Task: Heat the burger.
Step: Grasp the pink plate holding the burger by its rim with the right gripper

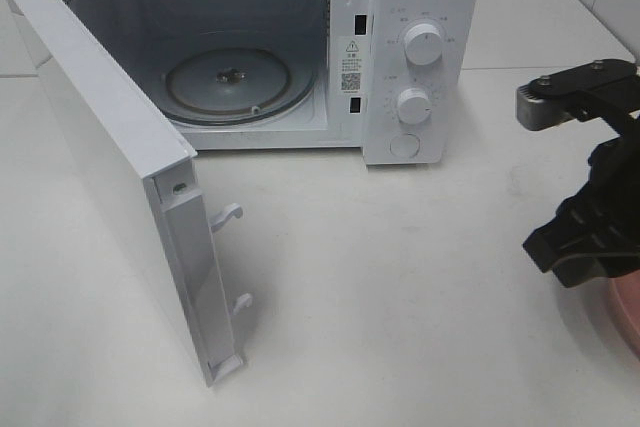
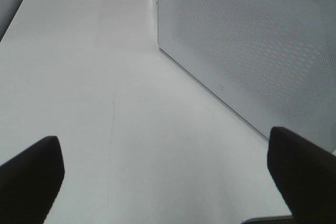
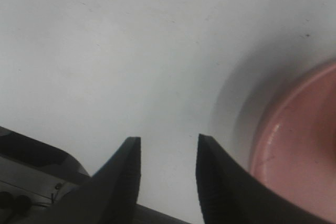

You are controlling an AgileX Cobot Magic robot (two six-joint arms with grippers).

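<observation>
Exterior high view shows the microwave [image 1: 420, 57] standing on the bench [image 1: 400, 297] with its door [image 1: 90, 147] swung wide and the glass turntable [image 1: 235, 82] bare. The burger shows in no view. The pink plate [image 3: 299, 145] is cut off by the frame edge and partly covered by the right arm [image 1: 590, 217], so I cannot tell whether the burger sits on it.

In the right wrist view the right fingers [image 3: 123, 182] stand partly apart with nothing between them, just beside the plate's rim. The left fingers [image 2: 31, 177] are spread wide and empty, low over the bench near the outer face of the door.

The step in hand looks like fetching the burger; loading is not yet begun. The next move likely calls for the right fingers to settle on the plate's rim or the burger and close firmly. They would then carry it level past the door's edge onto the turntable.
</observation>
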